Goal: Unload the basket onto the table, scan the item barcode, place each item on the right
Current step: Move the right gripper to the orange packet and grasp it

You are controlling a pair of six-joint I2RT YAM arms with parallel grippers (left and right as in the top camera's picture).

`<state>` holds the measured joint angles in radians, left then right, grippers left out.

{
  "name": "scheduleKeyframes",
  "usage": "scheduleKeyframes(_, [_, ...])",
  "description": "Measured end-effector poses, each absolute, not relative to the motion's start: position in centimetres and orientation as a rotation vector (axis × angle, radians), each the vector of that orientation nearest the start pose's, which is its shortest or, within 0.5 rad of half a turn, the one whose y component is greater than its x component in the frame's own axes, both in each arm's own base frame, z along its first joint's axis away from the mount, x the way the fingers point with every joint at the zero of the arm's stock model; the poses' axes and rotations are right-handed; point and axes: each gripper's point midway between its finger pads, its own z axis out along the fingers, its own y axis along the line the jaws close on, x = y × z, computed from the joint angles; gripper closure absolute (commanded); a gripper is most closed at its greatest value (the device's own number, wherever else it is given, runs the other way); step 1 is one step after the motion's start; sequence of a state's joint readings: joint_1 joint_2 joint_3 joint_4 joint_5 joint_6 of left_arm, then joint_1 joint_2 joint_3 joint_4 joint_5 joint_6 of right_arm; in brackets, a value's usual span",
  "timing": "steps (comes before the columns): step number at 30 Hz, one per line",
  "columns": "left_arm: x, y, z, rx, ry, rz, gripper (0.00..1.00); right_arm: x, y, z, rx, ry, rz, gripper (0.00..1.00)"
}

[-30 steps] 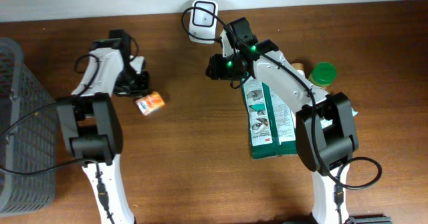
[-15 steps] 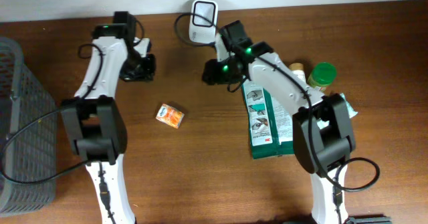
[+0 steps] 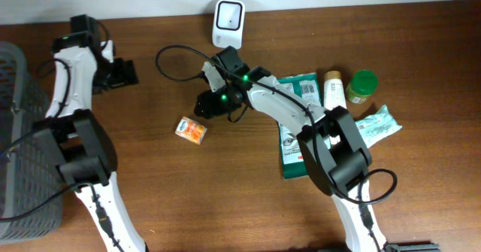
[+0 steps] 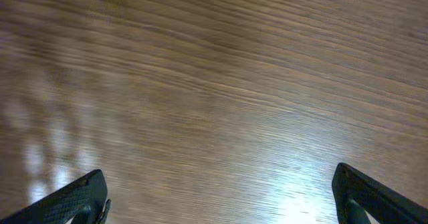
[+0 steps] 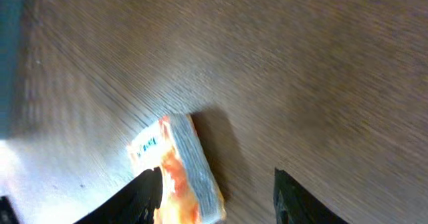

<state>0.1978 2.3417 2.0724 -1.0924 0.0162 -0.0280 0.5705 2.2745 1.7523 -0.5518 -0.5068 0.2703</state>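
Orange packet (image 3: 192, 129): flat on wooden table (image 3: 225, 199), centre-left of overhead frame, untouched.
Left gripper (image 4: 221, 207): spread wide, empty, upper left.
Right gripper (image 5: 217, 197): parted, empty, just beside packet.

Packet (image 3: 192, 129) on table (image 3: 225, 199) between basket (image 3: 22, 169) at left and box (image 3: 290, 150) at right, scanner (image 3: 228, 22) behind

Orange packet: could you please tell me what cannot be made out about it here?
- Overhead: packet too small for its print to be read.
- Right wrist: packet blurred; its lower end is cut off by the bottom edge.
- Left wrist: packet out of frame; only table shows.
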Motion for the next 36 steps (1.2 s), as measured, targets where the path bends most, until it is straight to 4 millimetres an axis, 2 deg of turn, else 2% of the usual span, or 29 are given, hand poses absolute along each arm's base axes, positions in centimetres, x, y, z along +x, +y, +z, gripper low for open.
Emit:
scheduleKeyframes(3, [49.6, 10.7, 5.5, -0.296, 2.916, 0.020, 0.01, 40.8, 36.5, 4.3, -0.574, 2.697, 0.963, 0.50])
scheduleKeyframes(13, [49.7, 10.2, 5.5, -0.240, 2.918, -0.012, 0.01, 40.6, 36.7, 4.2, -0.568, 2.707, 0.976, 0.50])
scheduleKeyframes(18, [49.7, 10.1, 5.5, -0.240, 2.918, -0.014, 0.01, 38.3, 37.0, 2.4, -0.557, 2.811, 1.036, 0.54])
scheduleKeyframes(23, [49.7, 10.1, 5.5, -0.240, 2.918, -0.015, 0.01, 37.0, 37.0, 2.3, -0.627, 2.832, 1.079, 0.54])
scheduleKeyframes(29, [49.7, 10.1, 5.5, -0.240, 2.918, -0.015, 0.01, 35.3, 37.8, 2.1, -0.722, 2.836, 1.064, 0.54])
scheduleKeyframes(31, [49.7, 10.1, 5.5, -0.240, 2.918, -0.014, 0.01, 34.8, 38.1, 2.0, -0.741, 2.842, 1.059, 0.63])
scheduleKeyframes(32, [49.7, 10.1, 5.5, -0.240, 2.918, -0.014, 0.01, 34.8, 38.1, 2.0, -0.744, 2.843, 1.057, 0.82])
scheduleKeyframes(33, [49.7, 10.1, 5.5, -0.240, 2.918, -0.014, 0.01, 34.7, 38.1, 1.8, -0.740, 2.850, 1.056, 0.93])
scheduleKeyframes(36, [49.7, 10.1, 5.5, -0.240, 2.918, -0.014, 0.01, 34.7, 38.0, 1.5, -0.739, 2.856, 1.055, 0.96])
